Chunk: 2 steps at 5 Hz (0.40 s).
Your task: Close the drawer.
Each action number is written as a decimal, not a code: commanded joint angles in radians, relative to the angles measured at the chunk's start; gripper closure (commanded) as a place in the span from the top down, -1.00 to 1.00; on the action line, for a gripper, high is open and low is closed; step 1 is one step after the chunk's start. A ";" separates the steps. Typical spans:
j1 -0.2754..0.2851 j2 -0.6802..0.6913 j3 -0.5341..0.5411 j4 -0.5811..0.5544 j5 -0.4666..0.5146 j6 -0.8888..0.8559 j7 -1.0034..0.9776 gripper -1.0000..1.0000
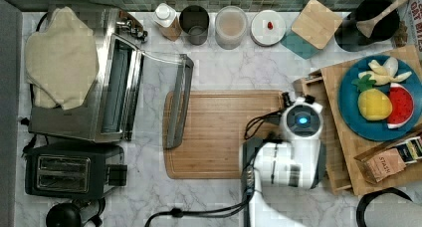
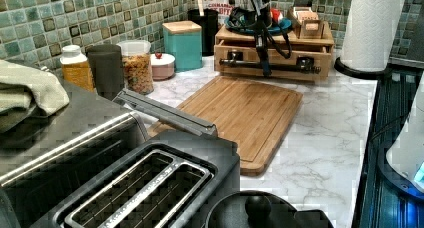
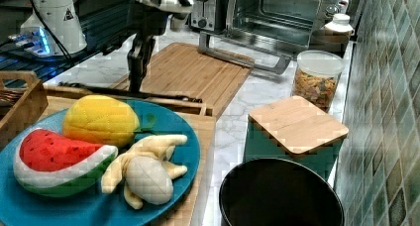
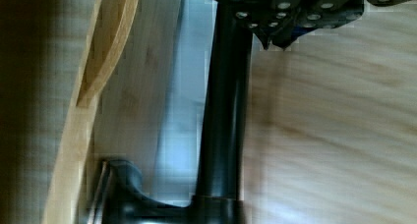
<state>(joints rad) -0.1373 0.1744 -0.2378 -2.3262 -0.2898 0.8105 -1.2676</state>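
On the marble counter (image 1: 219, 70), the hand (image 2: 263, 68) meets the drawer (image 2: 273, 63) handle; finger spacing unclear; cutting board (image 2: 245, 113) adjacent.

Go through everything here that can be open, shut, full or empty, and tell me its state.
drawer: out a little, not fully shut
gripper: at the drawer's handle bar
toaster oven door: folded down, open
pasta jar: lid on
teal canister: wooden lid on
toaster: slots empty
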 commanded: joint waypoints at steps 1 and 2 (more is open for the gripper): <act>-0.138 -0.002 -0.133 0.171 0.067 0.215 -0.147 -1.00; -0.140 -0.002 -0.131 0.171 0.066 0.215 -0.147 -1.00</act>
<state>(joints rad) -0.1978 0.2024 -0.2942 -2.2949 -0.1825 0.9175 -1.3496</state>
